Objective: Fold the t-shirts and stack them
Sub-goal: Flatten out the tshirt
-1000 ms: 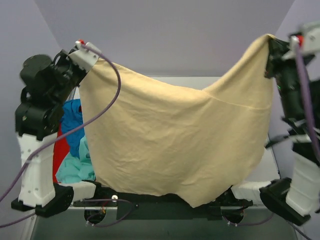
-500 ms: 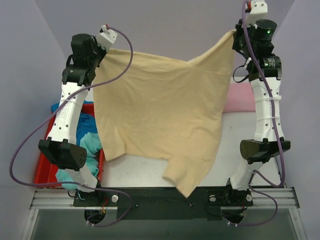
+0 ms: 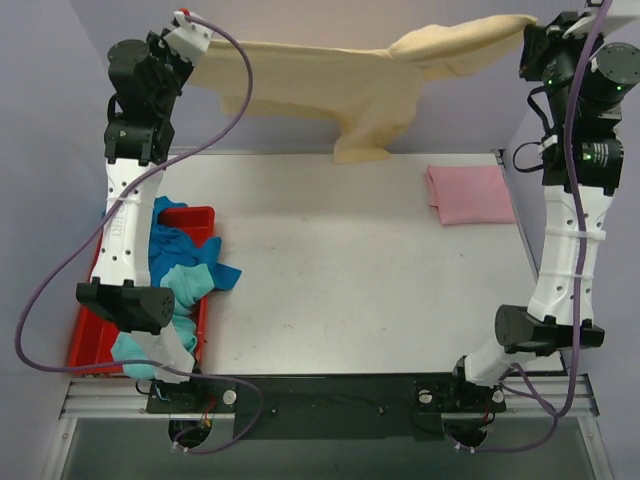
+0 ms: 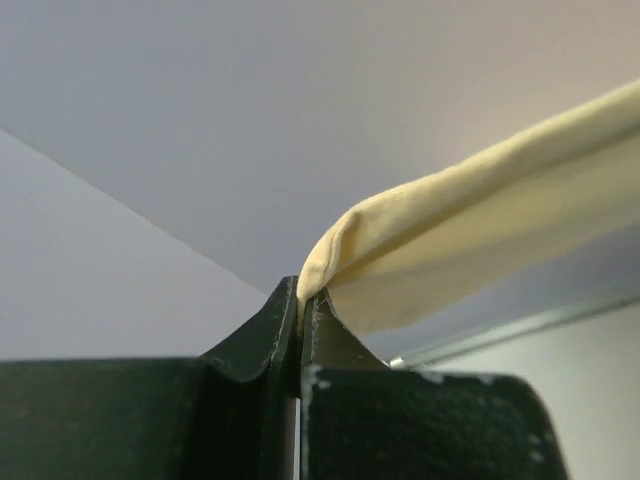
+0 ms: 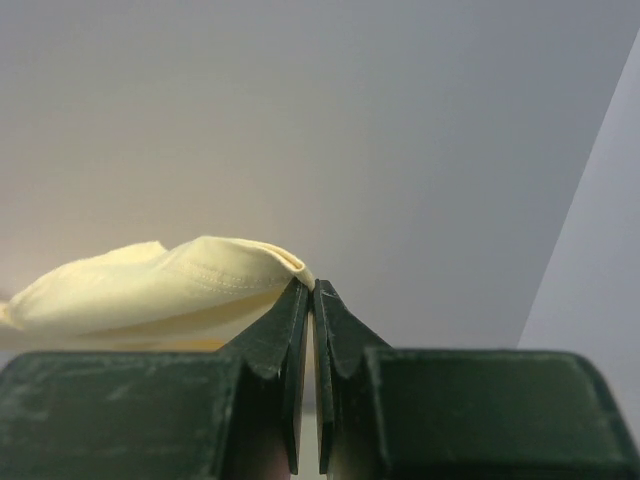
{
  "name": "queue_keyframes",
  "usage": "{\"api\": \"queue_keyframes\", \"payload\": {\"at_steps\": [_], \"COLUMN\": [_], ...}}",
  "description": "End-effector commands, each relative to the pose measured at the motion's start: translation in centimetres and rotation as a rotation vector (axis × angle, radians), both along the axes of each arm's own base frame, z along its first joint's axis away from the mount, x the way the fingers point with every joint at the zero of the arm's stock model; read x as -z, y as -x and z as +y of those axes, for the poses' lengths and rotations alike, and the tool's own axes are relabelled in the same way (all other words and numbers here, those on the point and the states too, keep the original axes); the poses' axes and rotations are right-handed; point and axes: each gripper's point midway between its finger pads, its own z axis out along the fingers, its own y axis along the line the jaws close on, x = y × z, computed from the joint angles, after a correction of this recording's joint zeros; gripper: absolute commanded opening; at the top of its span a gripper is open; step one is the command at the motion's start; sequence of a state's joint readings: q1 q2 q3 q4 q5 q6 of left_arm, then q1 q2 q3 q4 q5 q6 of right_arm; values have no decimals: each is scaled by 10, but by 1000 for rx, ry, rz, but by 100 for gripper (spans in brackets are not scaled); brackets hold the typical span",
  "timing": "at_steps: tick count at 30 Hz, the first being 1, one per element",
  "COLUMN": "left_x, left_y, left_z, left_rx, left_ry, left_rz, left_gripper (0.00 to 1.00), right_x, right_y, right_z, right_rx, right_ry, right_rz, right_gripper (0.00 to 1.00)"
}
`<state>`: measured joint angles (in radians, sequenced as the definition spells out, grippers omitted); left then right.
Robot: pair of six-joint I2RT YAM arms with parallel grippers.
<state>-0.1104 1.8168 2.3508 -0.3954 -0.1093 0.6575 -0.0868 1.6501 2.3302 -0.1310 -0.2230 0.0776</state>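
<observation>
i hold the pale beige cotton t-shirt stretched high over the white table's far edge; left gripper and right gripper each pinch a thin corner fold; i judge a jerk could slip one out, dropping cloth behind the table.

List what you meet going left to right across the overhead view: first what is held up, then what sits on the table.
Held up: left claw → beige shirt → right claw. On the table: red tray → pink shirt.
</observation>
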Motion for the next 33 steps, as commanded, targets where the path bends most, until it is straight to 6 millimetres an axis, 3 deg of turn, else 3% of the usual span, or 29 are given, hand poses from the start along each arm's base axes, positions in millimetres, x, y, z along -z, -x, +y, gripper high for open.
{"api": "queue_keyframes", "payload": {"at_steps": [1,2,3,4,5,6,7,8,9,10,11,12,13,14,15,19,21,25,27,30,33], "left_x": [60,58,97,97,140,145,187,196,240,249,291,296,331,338,367,419,435,452,451,442,426], "left_y": [13,27,28,44,49,67,74,91,102,119,133,146,162,173,188,235,254,282,288,278,250], "left_z": [-9,-12,-15,-14,-18,-17,-19,-18,-22,-22,-24,-25,-25,-24,-25,-20,-19,-17,-15,-7,-4], "left_rx": [90,116,142,150,177,190,216,226,265,281,309,321,342,349,370,395,411,440,432,364,285], "left_ry": [-106,-124,-144,-170,-185,-214,-223,-245,-253,-272,-267,-269,-264,-262,-259,-258,-258,-255,-252,-242,-193], "left_rz": [120,112,196,194,281,286,369,386,478,502,591,596,679,693,768,923,985,1106,1133,1106,1023], "left_gripper": [0,0,0,0,0,0,0,0,0,0,0,0,0,0,0,0,0,0,0,0,0], "right_x": [26,53,64,90,102,130,141,179,191,228,271,282,306,328,351,420,443,424,424,440,446], "right_y": [29,39,46,64,73,95,110,127,140,156,159,172,177,191,200,253,275,280,281,268,227], "right_z": [6,9,11,12,13,16,19,25,30,33,39,39,45,52,59,73,76,80,77,71,72], "right_rx": [-45,-59,-64,-67,-66,-69,-78,-102,-118,-124,-140,-118,-138,-159,-183,-209,-199,-207,-200,-162,-163], "right_ry": [125,157,173,189,185,169,159,136,130,100,66,-4,-35,-103,-134,-235,-297,-310,-265,-251,-236], "right_rz": [39,100,123,172,192,234,244,307,323,385,468,487,546,634,712,971,1042,1037,1094,1134,1071], "right_gripper": [0,0,0,0,0,0,0,0,0,0,0,0,0,0,0,0,0,0,0,0,0]}}
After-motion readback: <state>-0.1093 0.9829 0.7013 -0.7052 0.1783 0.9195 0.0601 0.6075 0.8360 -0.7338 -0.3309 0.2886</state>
